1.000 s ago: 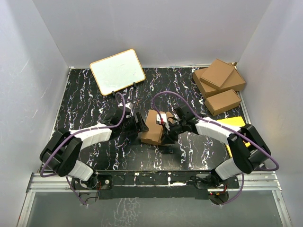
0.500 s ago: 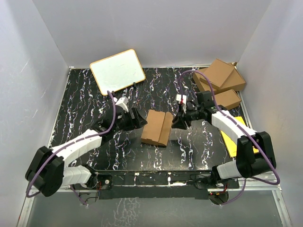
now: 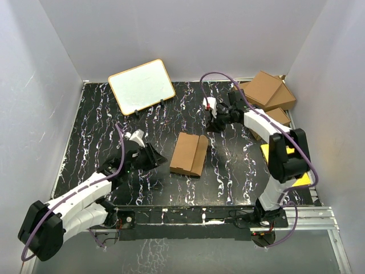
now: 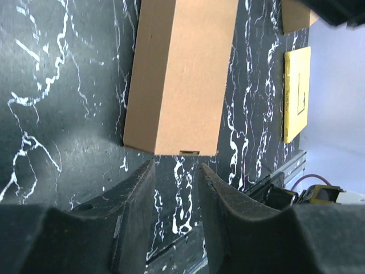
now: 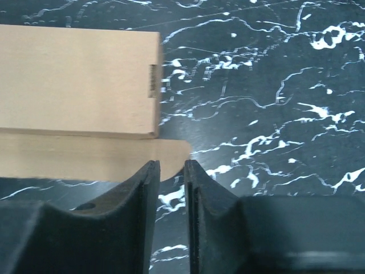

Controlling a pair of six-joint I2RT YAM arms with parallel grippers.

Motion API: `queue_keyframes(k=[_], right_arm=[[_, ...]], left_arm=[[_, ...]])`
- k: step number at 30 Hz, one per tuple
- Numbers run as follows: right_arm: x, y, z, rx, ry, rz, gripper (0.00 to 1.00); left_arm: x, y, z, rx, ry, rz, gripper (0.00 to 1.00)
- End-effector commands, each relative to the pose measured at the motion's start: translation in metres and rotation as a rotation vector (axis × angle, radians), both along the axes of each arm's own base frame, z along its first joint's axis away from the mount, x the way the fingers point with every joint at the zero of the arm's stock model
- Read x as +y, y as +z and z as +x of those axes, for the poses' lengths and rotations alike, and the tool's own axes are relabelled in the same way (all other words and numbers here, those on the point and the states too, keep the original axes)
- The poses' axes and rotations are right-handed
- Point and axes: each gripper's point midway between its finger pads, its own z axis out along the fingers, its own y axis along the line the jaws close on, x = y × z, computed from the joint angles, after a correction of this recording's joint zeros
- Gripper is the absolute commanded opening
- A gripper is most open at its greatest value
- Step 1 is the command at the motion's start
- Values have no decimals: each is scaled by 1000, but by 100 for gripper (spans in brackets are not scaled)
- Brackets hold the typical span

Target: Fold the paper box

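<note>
The paper box [image 3: 189, 154] lies flat on the black marbled table, a brown carton with one flap spread along its right side. My left gripper [image 3: 158, 159] sits just left of it, apart from it. In the left wrist view the box [image 4: 179, 74] lies beyond the open left gripper [image 4: 177, 168], with only table between the fingers. My right gripper [image 3: 215, 127] hovers behind and right of the box. In the right wrist view its jaws [image 5: 171, 165] stand narrowly apart over the table, empty, with the box [image 5: 77, 83] and its rounded flap [image 5: 85, 157] just ahead.
A white board [image 3: 141, 85] leans at the back left. Larger brown cartons [image 3: 263, 94] are stacked at the back right. A yellow sheet [image 3: 285, 151] lies at the right, partly under the right arm. White walls close in the table on three sides.
Both grippers have pulled away from the box, the left toward the near left, the right toward the back. The left jaws have narrowed. The box has stayed where it was.
</note>
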Motion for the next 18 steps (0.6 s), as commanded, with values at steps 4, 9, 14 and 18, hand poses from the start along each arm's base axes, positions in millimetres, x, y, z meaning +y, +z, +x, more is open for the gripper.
queue_keyframes(k=[4, 9, 14, 18], right_arm=[[17, -10, 47, -56, 60, -75, 19], [28, -30, 50, -19, 93, -109, 15], [36, -41, 36, 2, 152, -126, 14], [39, -42, 22, 2, 200, -124, 13]], left_arm=[[-7, -25, -24, 171, -33, -55, 26], [-16, -42, -23, 243, -50, -44, 25], [-21, -56, -14, 274, -58, 4, 25], [-22, -65, -5, 288, -50, 50, 26]])
